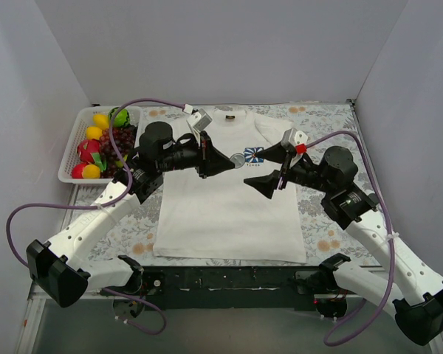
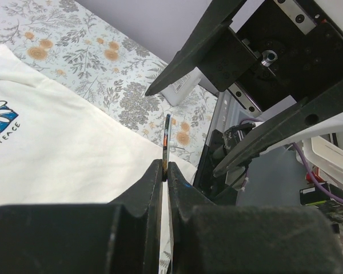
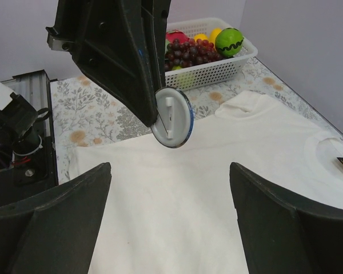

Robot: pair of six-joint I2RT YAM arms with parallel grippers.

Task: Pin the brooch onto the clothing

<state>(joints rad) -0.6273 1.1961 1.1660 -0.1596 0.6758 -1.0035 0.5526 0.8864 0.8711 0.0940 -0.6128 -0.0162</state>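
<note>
While left tool [image 2: 164,171] pinches brooch [image 3: 172,117] by rim, jaws pressed together, disc hangs clear above shirt [image 1: 229,221], near chest logo [image 1: 254,154]. Pin side faces right tool [image 3: 170,171], likely so clasp can be worked. Right tool spread wide, empty, just beside brooch. Shirt flat on table [image 1: 140,232], ready for pinning. Fruit basket [image 1: 68,158] well apart at far left.

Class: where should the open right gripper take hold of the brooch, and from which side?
Probably the brooch by its free right rim, coming from the side opposite the left gripper, which pinches the left edge; jaws across the thin disc's flat faces.
</note>
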